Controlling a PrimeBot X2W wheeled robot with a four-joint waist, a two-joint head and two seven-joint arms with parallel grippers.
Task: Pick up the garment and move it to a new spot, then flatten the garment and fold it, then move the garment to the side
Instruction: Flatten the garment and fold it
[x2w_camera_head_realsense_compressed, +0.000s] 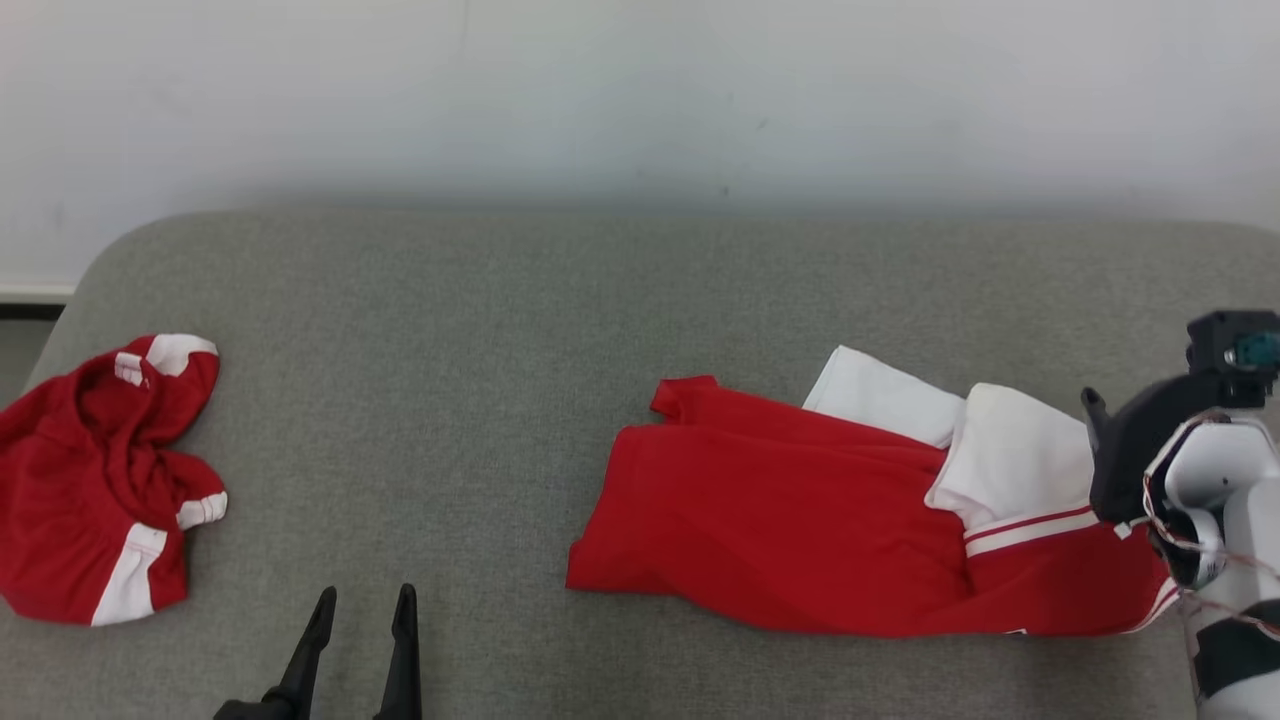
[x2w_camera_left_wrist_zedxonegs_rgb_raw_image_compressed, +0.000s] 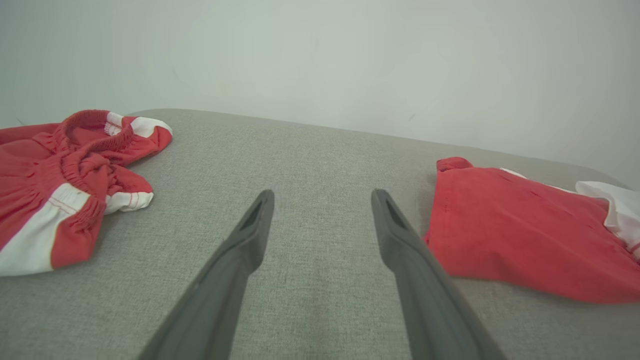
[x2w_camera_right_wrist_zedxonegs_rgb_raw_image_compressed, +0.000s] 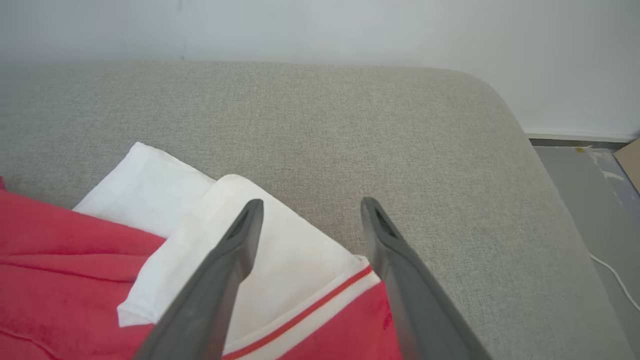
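The garment (x2w_camera_head_realsense_compressed: 780, 520) is red with white parts and a red-striped white band. It lies folded flat on the right half of the grey cushion (x2w_camera_head_realsense_compressed: 480, 330). In the left wrist view, the garment (x2w_camera_left_wrist_zedxonegs_rgb_raw_image_compressed: 520, 235) sits to the right of the fingers. My right gripper (x2w_camera_head_realsense_compressed: 1092, 400) hangs over its right end. In the right wrist view, this gripper (x2w_camera_right_wrist_zedxonegs_rgb_raw_image_compressed: 311, 201) is open above the white part of the garment (x2w_camera_right_wrist_zedxonegs_rgb_raw_image_compressed: 280, 260), with nothing between the fingers. My left gripper (x2w_camera_head_realsense_compressed: 365, 592) stands open near the front edge, over bare cushion (x2w_camera_left_wrist_zedxonegs_rgb_raw_image_compressed: 323, 192).
A second red and white piece of clothing (x2w_camera_head_realsense_compressed: 100, 480) lies crumpled at the cushion's left end, its gathered waistband (x2w_camera_left_wrist_zedxonegs_rgb_raw_image_compressed: 85, 135) showing. A pale wall (x2w_camera_head_realsense_compressed: 640, 90) runs behind. Off the cushion's right end are grey floor (x2w_camera_right_wrist_zedxonegs_rgb_raw_image_compressed: 575, 170), a white cable (x2w_camera_right_wrist_zedxonegs_rgb_raw_image_compressed: 615, 280) and a cardboard corner (x2w_camera_right_wrist_zedxonegs_rgb_raw_image_compressed: 631, 162).
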